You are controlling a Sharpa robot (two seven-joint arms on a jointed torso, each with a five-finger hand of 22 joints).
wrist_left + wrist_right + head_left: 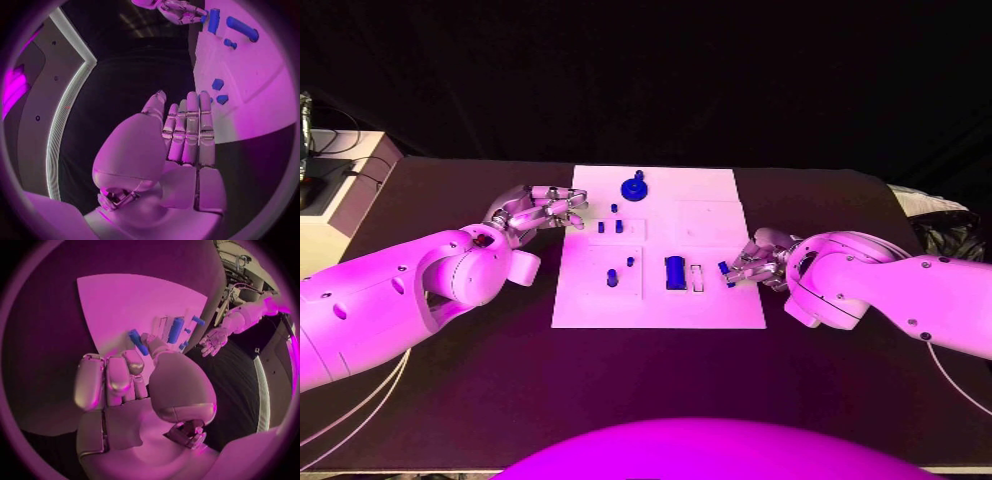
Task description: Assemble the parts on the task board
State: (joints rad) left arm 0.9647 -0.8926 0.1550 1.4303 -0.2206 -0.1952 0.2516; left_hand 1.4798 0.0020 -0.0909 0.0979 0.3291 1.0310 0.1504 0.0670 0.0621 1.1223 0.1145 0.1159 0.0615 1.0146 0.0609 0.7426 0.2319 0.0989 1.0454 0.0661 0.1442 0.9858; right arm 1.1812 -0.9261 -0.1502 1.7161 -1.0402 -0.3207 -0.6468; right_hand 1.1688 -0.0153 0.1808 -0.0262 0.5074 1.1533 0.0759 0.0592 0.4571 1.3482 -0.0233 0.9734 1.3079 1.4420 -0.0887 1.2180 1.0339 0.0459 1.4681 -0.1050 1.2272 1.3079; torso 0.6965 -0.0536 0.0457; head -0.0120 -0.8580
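One white task board lies in the middle of the black surface, and two hands work at its long edges.

The left hand hovers at the board's left edge near the far end; the left wrist view shows its fingers straight, side by side, with nothing in them.

The right hand sits at the board's right edge, near end, its fingers curled. In the right wrist view a small blue peg lies against its fingertips; it seems pinched there, though the contact is partly hidden. From the head camera the same peg shows just beside the fingertips.

Blue parts I can count on the board: one round gear-like piece at the far end, one single small peg below it, two small blocks side by side, two small pegs on the near left panel, and one larger upright bar near the middle, beside a pale slot
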